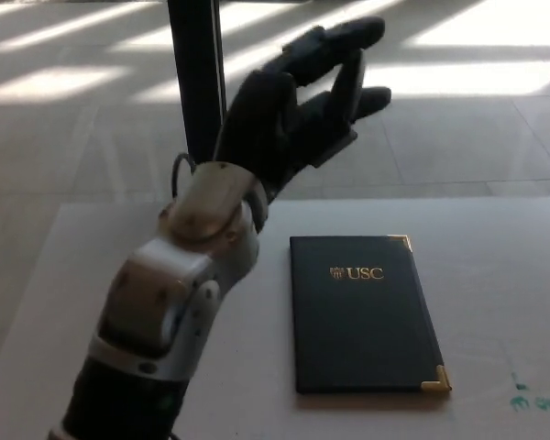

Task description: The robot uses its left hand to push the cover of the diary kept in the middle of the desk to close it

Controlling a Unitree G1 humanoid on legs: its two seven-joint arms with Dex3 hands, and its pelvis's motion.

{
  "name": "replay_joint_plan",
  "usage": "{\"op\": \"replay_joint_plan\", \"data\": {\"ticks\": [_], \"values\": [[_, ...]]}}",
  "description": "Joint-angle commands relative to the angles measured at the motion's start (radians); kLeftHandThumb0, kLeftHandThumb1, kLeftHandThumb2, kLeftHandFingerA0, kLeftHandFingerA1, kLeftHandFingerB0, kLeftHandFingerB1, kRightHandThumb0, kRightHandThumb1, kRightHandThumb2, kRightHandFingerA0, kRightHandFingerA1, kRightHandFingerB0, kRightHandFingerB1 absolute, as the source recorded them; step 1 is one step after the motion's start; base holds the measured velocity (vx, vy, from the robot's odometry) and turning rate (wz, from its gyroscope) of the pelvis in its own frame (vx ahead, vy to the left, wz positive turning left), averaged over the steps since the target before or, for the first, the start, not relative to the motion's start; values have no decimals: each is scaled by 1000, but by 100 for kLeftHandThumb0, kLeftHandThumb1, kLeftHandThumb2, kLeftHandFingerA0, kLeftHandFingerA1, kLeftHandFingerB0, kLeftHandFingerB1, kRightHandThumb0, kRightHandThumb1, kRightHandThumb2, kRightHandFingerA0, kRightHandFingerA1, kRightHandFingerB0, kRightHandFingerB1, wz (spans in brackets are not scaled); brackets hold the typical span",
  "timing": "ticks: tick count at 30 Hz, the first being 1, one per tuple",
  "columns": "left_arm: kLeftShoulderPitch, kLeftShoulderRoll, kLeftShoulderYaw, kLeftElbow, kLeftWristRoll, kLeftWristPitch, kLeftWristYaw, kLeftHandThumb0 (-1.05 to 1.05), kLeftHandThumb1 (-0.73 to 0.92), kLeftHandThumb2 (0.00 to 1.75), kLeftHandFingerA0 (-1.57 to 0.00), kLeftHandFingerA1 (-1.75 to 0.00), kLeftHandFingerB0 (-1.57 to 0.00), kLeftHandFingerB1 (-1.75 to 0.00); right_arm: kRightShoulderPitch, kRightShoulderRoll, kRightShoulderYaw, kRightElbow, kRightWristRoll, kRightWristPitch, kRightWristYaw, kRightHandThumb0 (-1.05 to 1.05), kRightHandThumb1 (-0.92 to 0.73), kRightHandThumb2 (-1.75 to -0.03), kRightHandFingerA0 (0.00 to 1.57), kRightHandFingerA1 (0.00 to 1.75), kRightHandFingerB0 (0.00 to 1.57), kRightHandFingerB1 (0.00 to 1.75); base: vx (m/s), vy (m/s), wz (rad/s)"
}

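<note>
We hold our left hand [298, 105] raised above the desk [119, 266], fingers spread and empty; the diary [362, 316] lies shut mid-desk, so we should retract clear without brushing its cover

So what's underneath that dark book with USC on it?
The diary lies closed and flat on the pale desk. Only desk shows around it; anything beneath or inside is hidden by its cover.

My left hand [298, 101] is raised above the table's [119, 266] far edge. The closed diary [362, 316] lies flat mid-table; bare surface surrounds it on all sides.
</note>
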Motion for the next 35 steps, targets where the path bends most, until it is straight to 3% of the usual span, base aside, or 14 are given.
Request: {"op": "replay_joint_plan", "data": {"ticks": [1, 9, 16, 18, 19, 21, 22, 23, 24, 25, 27, 28, 29, 35], "values": [[99, 231, 301, -171, -117, 31, -101, -71, 92, 74, -44, -58, -35, -45, 12, -19, -25, 25, 24, 9, 6, -96, -84, -66, 66, 83, 58, 69, 0, 0, 0], [460, 384, 491, -17, -52, -6, -166, -69, 92, 69, -43, -50, -35, -42, -9, -25, -21, 55, 23, -1, 9, -95, -84, -66, 64, 81, 57, 67, 0, 0, 0], [662, 414, 592, 124, -34, -63, -164, -69, 92, 68, -44, -45, -37, -41, -11, -32, -25, 55, 24, -1, 10, -97, -84, -66, 65, 82, 57, 69, 0, 0, 0], [714, 390, 678, 199, -53, -83, -118, -76, 85, 65, -55, -50, -49, -43, -9, -27, -32, 36, 32, 10, 0, -97, -82, -66, 65, 85, 59, 70, 0, 0, 0], [739, 368, 708, 227, -51, -112, -89, -82, 67, 88, -55, -60, -46, -52, -24, -36, -35, 43, 35, 19, -5, -96, -82, -65, 68, 86, 60, 71, 0, 0, 0], [757, 362, 720, 248, -45, -139, -90, -81, 86, 66, -56, -57, -48, -46, -24, -39, -33, 45, 30, 16, -2, -95, -84, -66, 69, 86, 59, 71, 0, 0, 0], [770, 358, 728, 262, -40, -154, -87, -82, 87, 66, -56, -55, -51, -45, -25, -40, -29, 46, 26, 15, 1, -94, -84, -66, 64, 84, 57, 69, 0, 0, 0], [792, 347, 745, 283, -42, -167, -81, -84, 86, 65, -56, -61, -52, -49, -27, -39, -28, 46, 27, 18, 5, -87, -62, -115, 64, 83, 50, 69, 0, 0, 6], [812, 334, 759, 298, -49, -177, -80, -84, 86, 65, -56, -61, -52, -49, -26, -39, -31, 43, 33, 22, 8, -87, -62, -115, 64, 83, 50, 69, 0, 0, 0], [825, 317, 762, 315, -32, -185, -48, -87, 85, 65, -63, -66, -59, -54, -25, -34, -34, 31, 36, 29, -4, -93, -83, -65, 64, 83, 60, 70, 0, 0, 0], [837, 304, 765, 357, -24, -202, -35, -87, 84, 65, -61, -68, -57, -57, -27, -30, -36, 28, 34, 27, -11, -94, -83, -66, 66, 82, 59, 70, 0, 0, 3], [852, 310, 750, 379, -9, -210, -47, -84, 65, 108, -52, -73, -51, -66, -29, -30, -38, 25, 35, 38, -22, -95, -83, -65, 67, 82, 60, 69, 0, 0, 0], [848, 314, 740, 426, -1, -227, -54, -86, 85, 66, -52, -70, -50, -59, -28, -36, -40, 28, 37, 39, -11, -94, -84, -66, 64, 83, 58, 70, 0, 0, 0], [850, 349, 701, 600, 38, -233, -45, -86, 86, 66, -48, -74, -46, -63, -30, -38, -41, 34, 37, 39, -11, -94, -84, -66, 69, 84, 59, 70, 0, 0, 0]]}}
